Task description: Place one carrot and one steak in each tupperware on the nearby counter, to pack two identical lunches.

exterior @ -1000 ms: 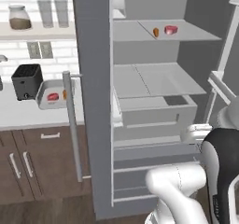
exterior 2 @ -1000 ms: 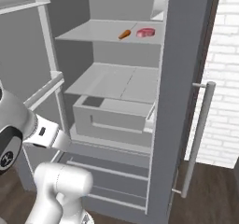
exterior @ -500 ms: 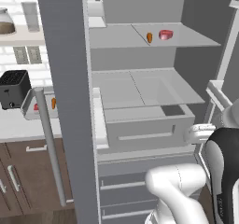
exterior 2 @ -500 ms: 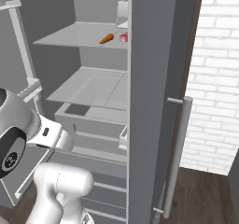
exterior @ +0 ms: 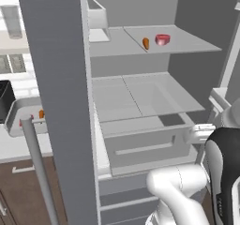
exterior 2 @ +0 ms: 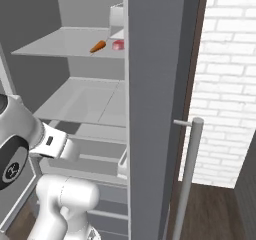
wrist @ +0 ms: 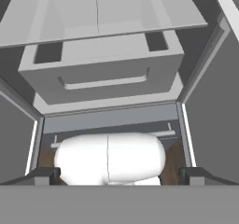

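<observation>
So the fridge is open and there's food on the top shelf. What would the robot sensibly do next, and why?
Probably raise the arm toward the top shelf. The carrot and steak lie there side by side, while the open gripper is empty and points low at the drawer.

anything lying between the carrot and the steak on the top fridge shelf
No. In the left base view the carrot and the steak sit side by side with only a bare strip of the shelf between them.

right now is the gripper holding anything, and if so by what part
Nothing is held. The gripper is open and empty, facing the fridge drawer.
</observation>
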